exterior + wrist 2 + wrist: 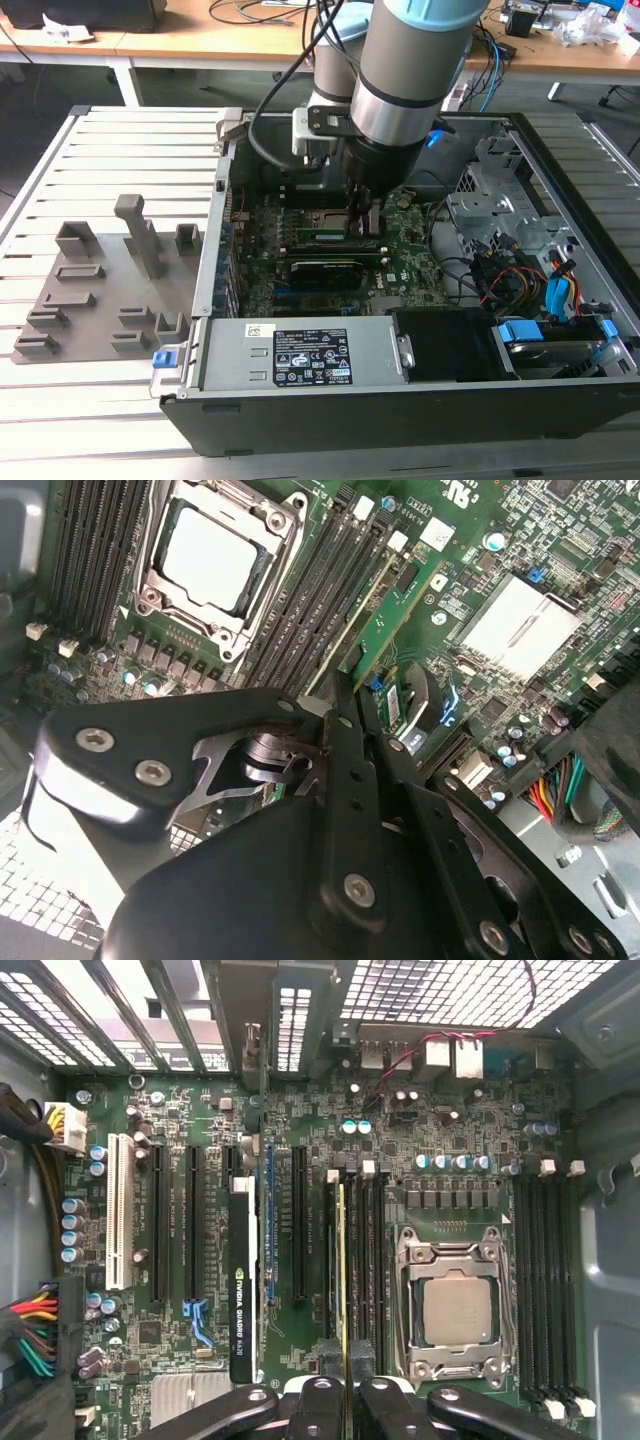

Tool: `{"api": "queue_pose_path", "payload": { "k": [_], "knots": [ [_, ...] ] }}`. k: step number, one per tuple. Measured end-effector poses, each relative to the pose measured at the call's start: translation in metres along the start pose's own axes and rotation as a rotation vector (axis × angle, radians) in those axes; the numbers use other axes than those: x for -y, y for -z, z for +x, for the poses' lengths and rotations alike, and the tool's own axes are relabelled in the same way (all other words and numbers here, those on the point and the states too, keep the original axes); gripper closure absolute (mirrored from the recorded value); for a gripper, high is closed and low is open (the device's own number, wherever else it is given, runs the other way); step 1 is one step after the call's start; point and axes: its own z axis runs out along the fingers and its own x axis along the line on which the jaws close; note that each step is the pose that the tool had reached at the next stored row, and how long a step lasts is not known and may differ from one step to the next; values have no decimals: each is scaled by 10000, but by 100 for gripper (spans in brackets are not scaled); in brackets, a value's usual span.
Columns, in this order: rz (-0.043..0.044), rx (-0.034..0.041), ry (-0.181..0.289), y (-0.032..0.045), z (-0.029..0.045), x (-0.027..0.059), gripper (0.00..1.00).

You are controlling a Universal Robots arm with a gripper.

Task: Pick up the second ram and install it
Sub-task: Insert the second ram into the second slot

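Note:
The second ram (342, 1280) is a thin green stick seen edge-on, standing upright along a memory slot next to the CPU socket (455, 1310). My gripper (346, 1392) is shut on one end of it, a black finger on each side. In the second wrist view the stick's edge (350, 630) runs out from between the fingertips of the gripper (352, 705), next to another green stick (400, 595) in a neighbouring slot. In the exterior view the gripper (365, 215) reaches down into the open computer case over the motherboard. Whether the stick is fully seated I cannot tell.
A black-covered card (240, 1290) stands in an expansion slot beside the memory slots. The power supply (300, 360), the drive cage (490, 200) and loose cables (500, 280) crowd the case. A grey fixture tray (100, 290) lies on the slatted table at the exterior view's left.

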Motion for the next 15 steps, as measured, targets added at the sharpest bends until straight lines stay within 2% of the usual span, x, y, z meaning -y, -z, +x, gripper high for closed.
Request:
{"api": "queue_pose_path", "payload": {
  "k": [3,6,10,13,15],
  "knots": [
    [0,-1,-1,-22,3,0,87],
    [0,-2,-3,-124,-4,6,87],
    [0,-2,-1,-193,-99,-7,87],
    [1,-1,0,-230,-134,-36,87],
    [0,-4,-1,-280,-140,-46,87]
  ]
}}
